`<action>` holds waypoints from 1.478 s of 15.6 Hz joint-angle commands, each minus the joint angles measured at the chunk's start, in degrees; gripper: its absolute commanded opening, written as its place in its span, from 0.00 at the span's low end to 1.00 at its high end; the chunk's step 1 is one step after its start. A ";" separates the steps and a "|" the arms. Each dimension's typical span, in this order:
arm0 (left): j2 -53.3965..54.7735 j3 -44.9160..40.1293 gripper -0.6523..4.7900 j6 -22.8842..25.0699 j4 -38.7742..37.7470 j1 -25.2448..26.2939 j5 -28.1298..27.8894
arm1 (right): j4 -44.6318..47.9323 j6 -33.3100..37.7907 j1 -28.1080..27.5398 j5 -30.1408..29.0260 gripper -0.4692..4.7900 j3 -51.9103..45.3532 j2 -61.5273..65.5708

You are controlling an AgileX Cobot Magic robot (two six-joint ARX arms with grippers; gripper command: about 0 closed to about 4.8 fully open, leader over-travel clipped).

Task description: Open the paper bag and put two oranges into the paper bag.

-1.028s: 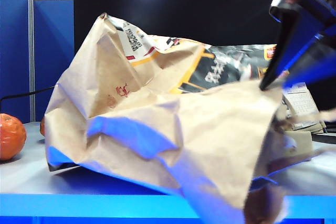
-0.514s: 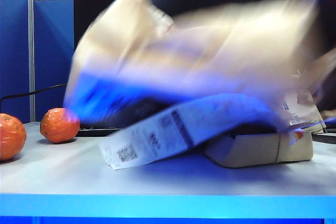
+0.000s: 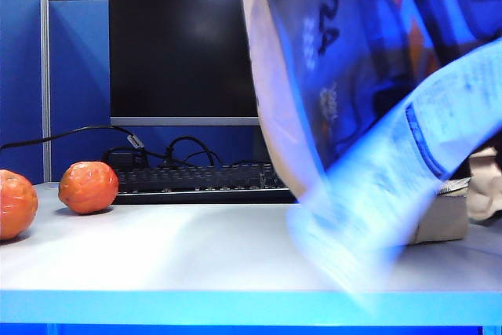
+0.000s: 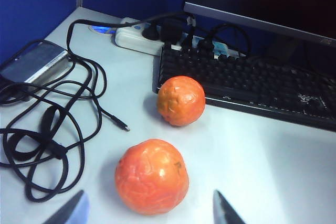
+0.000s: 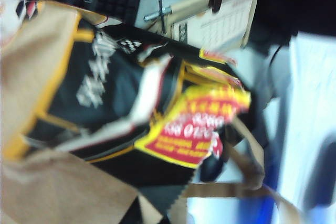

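Brown bag (image 3: 298, 76) hangs unopened over the table's right side from your clamped right gripper; next spread its mouth, since the open-jawed left gripper (image 4: 149, 211) hovers at the oranges (image 4: 152, 176).

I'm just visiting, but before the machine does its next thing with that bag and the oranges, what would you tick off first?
1. Paper bag off the table: ok, it hangs in the air on the right.
2. Right pincer gripping the bag: ok, it holds the bag up; the bag fills its camera.
3. Bag mouth open: cannot tell, the picture is blurred.
4. Both oranges on the table: ok, beside the keyboard.
5. Left pincer ready: ok, open above the nearer orange.
6. Receipt clear: not ok, it dangles low.
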 commanded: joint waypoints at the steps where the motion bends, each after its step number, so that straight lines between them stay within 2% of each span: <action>1: 0.00 0.28 0.69 -0.02 0.11 -0.02 0.15 | 0.11 -7.93 2.45 7.15 0.09 6.78 7.76; 2: 0.00 0.28 0.69 -0.04 0.11 -0.02 0.13 | 0.11 -9.70 3.89 10.40 0.09 8.24 9.99; 3: 0.00 0.28 0.69 -0.04 0.11 -0.02 0.13 | 0.11 -13.03 6.60 17.11 0.09 10.29 13.44; 4: 0.00 0.28 0.69 -0.20 0.04 -0.02 0.15 | 0.11 -14.78 9.40 21.09 0.09 12.02 16.41; 5: 0.00 0.28 0.69 -0.20 0.04 -0.02 0.13 | 0.11 -15.08 11.34 20.98 0.09 13.38 18.64; 6: 0.00 0.28 0.69 -0.20 0.04 0.00 0.13 | 0.11 -14.86 12.26 20.68 0.09 14.21 20.37; 7: 0.00 0.28 0.69 -0.26 0.02 0.00 0.13 | 0.11 -13.16 12.52 17.46 0.09 14.82 22.45; 9: 0.00 0.28 0.69 -0.22 -0.11 -0.02 0.15 | 0.39 -8.26 12.52 4.44 0.09 14.91 24.85; 13: 0.00 0.28 0.69 -1.60 -0.07 -0.02 0.20 | 2.05 -7.80 14.64 4.00 0.09 14.93 27.93; 16: 0.13 0.28 0.69 -3.04 -0.09 -0.02 1.79 | 7.89 -7.87 17.33 4.20 0.09 15.96 29.53; 19: 0.13 0.24 0.69 -2.97 -0.50 -1.11 2.49 | 7.08 -10.03 19.17 3.89 0.09 19.74 31.71; 20: 0.11 0.22 0.69 -2.97 -0.52 -1.31 2.38 | 8.13 -11.08 19.87 2.62 0.21 19.80 31.71; 21: 0.13 0.22 0.69 -3.04 -0.50 -1.46 2.38 | 9.11 -10.99 20.63 2.84 0.51 19.93 31.69; 22: 0.13 0.22 0.69 -2.99 -0.52 -1.49 2.34 | 11.37 -10.99 21.84 2.82 0.74 19.93 31.71; 23: 0.11 0.22 0.69 -2.99 -0.50 -1.49 2.34 | 12.31 -10.99 22.25 2.62 0.74 19.91 31.71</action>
